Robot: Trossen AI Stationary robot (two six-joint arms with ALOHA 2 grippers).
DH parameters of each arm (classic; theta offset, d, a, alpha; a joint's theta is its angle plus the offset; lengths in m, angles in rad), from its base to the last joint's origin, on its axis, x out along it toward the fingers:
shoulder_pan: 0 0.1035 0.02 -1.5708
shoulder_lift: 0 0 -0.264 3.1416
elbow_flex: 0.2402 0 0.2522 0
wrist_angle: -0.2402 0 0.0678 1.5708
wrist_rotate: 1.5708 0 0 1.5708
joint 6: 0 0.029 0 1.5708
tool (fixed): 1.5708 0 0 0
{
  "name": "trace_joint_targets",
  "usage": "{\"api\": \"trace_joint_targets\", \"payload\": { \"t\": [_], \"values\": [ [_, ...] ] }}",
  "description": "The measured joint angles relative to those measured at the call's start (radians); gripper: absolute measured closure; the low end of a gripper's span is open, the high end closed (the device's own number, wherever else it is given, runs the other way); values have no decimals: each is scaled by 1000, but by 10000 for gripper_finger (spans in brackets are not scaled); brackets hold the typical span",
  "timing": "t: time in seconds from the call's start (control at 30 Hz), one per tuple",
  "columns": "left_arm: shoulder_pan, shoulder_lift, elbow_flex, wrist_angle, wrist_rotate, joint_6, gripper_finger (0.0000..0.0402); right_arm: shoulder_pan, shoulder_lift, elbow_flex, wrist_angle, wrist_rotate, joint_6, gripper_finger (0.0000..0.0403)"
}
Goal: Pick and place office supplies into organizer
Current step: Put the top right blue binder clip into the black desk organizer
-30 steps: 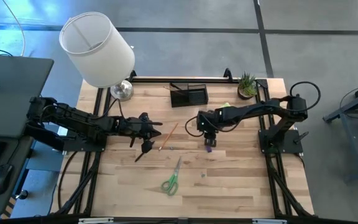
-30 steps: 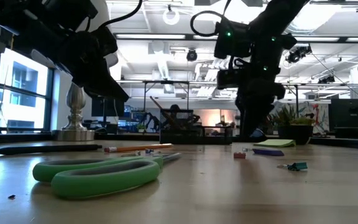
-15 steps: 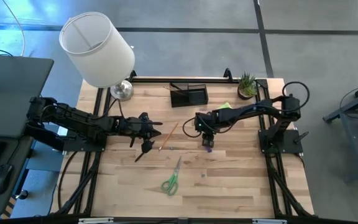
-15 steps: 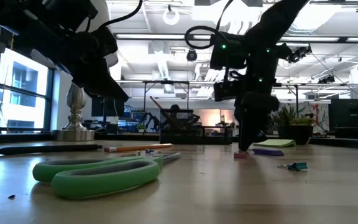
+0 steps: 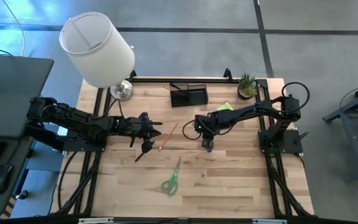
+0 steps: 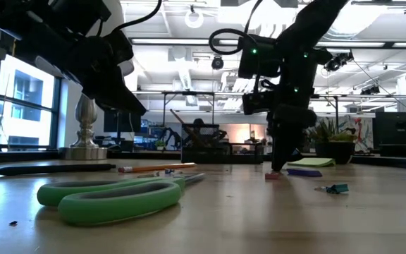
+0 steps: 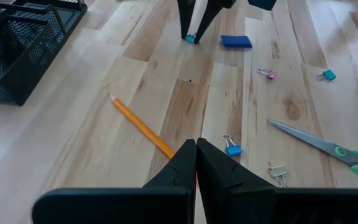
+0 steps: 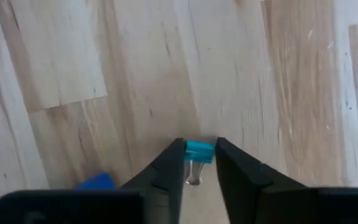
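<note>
Since the earlier frame the right end effector [image 8: 199,163] has dropped to the table [image 5: 229,180] and clamped a small teal binder clip [image 8: 199,151] near the purple block [image 5: 209,148]. Pick step; next, lift toward the organizer [image 5: 189,96]. Left end effector [image 7: 195,155] waits, together.

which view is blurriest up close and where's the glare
Low view: the green scissors nearest the lens are soft, and the bright ceiling lights and window behind leave both arms as dark silhouettes. Right wrist view: the right gripper fingers are blurred at the bottom, with the small blue clip between them. High view: evenly lit, the lamp shade is the brightest thing.
</note>
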Motion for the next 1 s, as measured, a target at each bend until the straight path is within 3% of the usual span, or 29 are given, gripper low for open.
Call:
{"api": "trace_joint_targets", "payload": {
  "t": [0.2,0.5,0.8,1.0],
  "values": [
    [0,0,0,8,0,0,401,7,-3,-2,3,15,-20,388],
    [0,0,0,23,0,0,401,-44,-30,88,92,34,-170,348],
    [0,0,0,21,-1,0,401,-195,-22,198,344,30,-416,368],
    [0,0,0,11,-4,5,401,-306,-21,206,457,-80,-424,353]
  ]
}}
